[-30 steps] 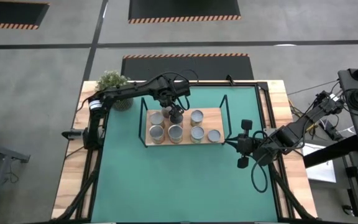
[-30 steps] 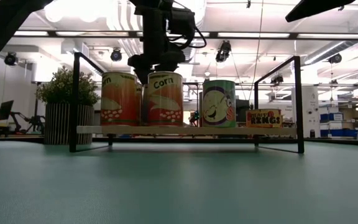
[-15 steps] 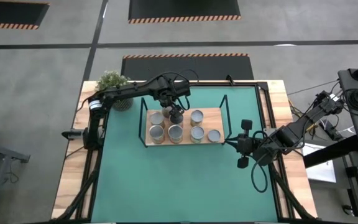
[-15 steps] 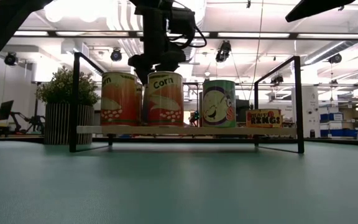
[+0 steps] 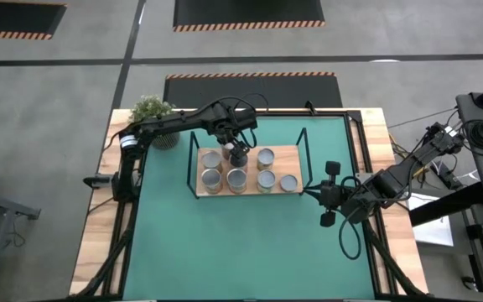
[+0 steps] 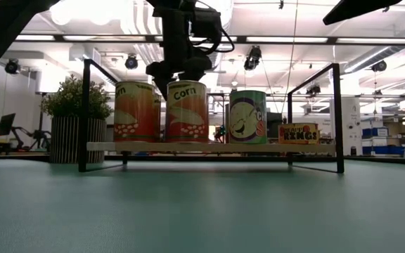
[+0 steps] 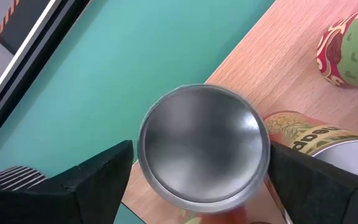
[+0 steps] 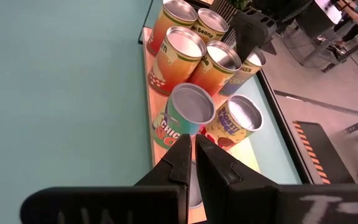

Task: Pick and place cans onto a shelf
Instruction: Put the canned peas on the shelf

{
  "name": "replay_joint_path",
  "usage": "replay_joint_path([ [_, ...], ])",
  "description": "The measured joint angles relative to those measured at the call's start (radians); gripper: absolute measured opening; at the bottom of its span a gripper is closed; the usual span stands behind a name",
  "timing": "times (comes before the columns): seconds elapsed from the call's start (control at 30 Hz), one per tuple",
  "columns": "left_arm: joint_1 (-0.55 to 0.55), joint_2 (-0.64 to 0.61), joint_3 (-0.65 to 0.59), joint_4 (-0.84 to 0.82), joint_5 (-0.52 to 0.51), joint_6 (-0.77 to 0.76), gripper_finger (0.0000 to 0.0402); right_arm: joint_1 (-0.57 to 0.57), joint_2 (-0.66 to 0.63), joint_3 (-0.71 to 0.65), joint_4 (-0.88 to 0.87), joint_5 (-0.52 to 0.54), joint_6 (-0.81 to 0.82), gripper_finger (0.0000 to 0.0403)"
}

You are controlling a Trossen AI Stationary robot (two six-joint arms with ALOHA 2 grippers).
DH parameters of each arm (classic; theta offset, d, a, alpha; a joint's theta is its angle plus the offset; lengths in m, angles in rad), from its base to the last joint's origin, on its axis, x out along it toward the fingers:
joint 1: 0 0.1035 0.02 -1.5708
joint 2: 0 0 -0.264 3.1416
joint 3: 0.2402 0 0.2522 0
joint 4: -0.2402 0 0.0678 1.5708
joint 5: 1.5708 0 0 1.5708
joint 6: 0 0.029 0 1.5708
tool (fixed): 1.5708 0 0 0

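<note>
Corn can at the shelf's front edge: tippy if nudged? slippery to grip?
The corn can stands upright on the flat shelf, taller than wide, so a high push could tip it. Rigid metal, glossy label: probably somewhat slick. On its side it would likely roll.

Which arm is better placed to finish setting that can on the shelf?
The left. Its hand is open right over the back-row can on the shelf. The right hand waits shut beside the shelf.

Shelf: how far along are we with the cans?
Done: eight silver-topped metal cans stand on the light wooden black-framed shelf; none shows on the green mat. In hand: the open left gripper straddles a back-row can. Right gripper waits shut at the mat's right edge. Left: likely gripping that can.
</note>
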Motion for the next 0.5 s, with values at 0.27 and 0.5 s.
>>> replay_joint_path([
  [0.27, 0.000, 0.000, 0.000, 0.000, 0.000, 0.009, 0.0367, 0.000, 0.000, 0.000, 0.000, 0.000, 0.000, 0.0012],
  [0.5, -0.001, 0.000, 0.061, -0.077, 0.000, 0.034, 0.0368, 0.000, 0.000, 0.000, 0.000, 0.000, 0.000, 0.0012],
])
